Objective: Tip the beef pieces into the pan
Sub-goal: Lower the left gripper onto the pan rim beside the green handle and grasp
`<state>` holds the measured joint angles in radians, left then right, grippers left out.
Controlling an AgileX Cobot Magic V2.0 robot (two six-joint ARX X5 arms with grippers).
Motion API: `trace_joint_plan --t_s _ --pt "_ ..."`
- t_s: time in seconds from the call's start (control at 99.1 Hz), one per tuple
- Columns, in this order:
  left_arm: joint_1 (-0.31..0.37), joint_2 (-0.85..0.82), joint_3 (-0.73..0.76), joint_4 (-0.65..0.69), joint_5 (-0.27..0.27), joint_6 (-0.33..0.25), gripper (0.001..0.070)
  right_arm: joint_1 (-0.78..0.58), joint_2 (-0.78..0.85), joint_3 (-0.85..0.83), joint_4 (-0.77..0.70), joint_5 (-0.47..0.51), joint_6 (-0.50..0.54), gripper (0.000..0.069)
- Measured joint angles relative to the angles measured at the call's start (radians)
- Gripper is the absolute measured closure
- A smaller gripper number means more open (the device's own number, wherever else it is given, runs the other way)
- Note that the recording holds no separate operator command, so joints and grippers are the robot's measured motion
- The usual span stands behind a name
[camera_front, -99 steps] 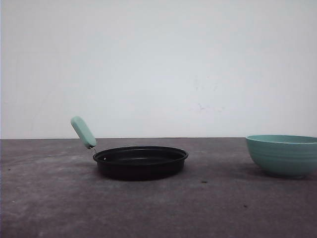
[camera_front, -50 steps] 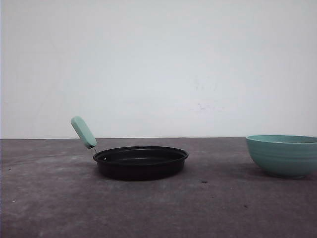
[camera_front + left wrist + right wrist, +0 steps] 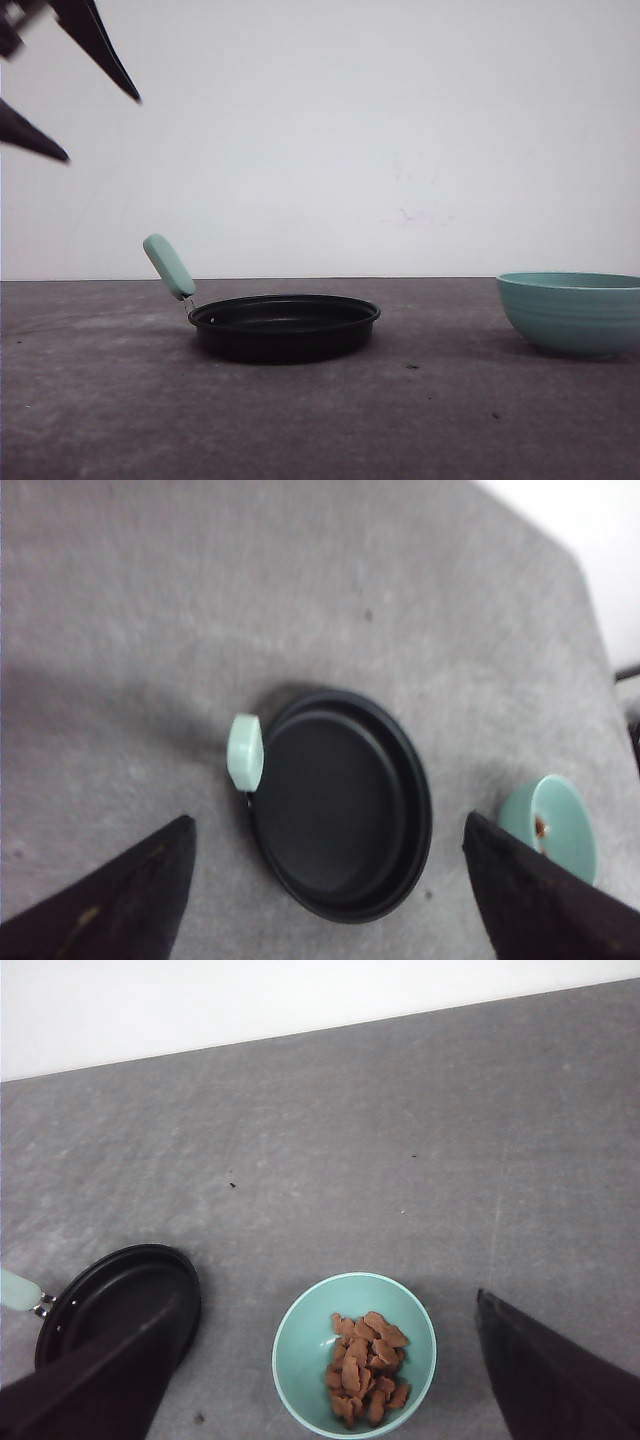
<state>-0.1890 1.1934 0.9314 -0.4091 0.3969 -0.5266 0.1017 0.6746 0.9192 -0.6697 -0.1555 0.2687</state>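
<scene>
Spanning front view: grey worktop [image 3: 300, 420], white wall [image 3: 400, 130]; pan [image 3: 285, 325] centre-left, teal bowl [image 3: 572, 312] far right | left gripper [image 3: 70, 95] newly entered top left, spread wide | right wrist: beef pieces [image 3: 364, 1364] in bowl; right gripper [image 3: 330, 1400] wide, empty

**Dark, tapered fingers on both arms**

The left pincer [image 3: 70, 110] has two flat black fingers narrowing to sharp points. One finger [image 3: 110, 900] carries faint yellowish scuffs. The right pincer [image 3: 320, 1380] looks alike: broad, matte, blackish-brown wedges, plain and unmarked.
</scene>
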Motion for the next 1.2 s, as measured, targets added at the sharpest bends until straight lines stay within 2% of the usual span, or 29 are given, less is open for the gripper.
trace_joint_plan --t_s 0.161,0.282,0.343,0.535,0.716,0.978,1.12,1.2 --pt "-0.069 0.15 0.0 0.073 -0.016 -0.012 0.0191 0.0 0.0 0.0 -0.003 0.0 0.001 0.0113" --pt "-0.113 0.248 0.0 0.112 -0.101 -0.023 0.0191 0.0 0.0 0.0 -0.026 0.0 0.001 0.0113" --pt "-0.124 0.298 0.0 0.125 -0.138 -0.047 0.0191 0.0 0.0 0.0 -0.044 -0.001 0.001 0.0113" --pt "-0.123 0.407 0.0 0.22 -0.152 -0.143 0.0191 0.0 -0.003 0.0 -0.109 -0.001 0.001 0.0113" --pt "-0.123 0.452 0.0 0.271 -0.151 -0.183 0.0208 0.0 -0.009 0.0 -0.124 -0.001 0.001 0.0113" --pt "-0.13 0.488 0.0 0.271 -0.143 -0.196 0.0419 0.0 -0.009 0.0 -0.126 -0.001 0.001 0.0113" --pt "-0.138 0.488 0.0 0.286 -0.136 -0.196 0.0632 0.0 -0.009 0.0 -0.132 -0.001 0.001 0.0113" --pt "-0.138 0.488 0.0 0.29 -0.135 -0.196 0.0673 0.0 -0.009 0.0 -0.143 -0.001 0.001 0.0113"
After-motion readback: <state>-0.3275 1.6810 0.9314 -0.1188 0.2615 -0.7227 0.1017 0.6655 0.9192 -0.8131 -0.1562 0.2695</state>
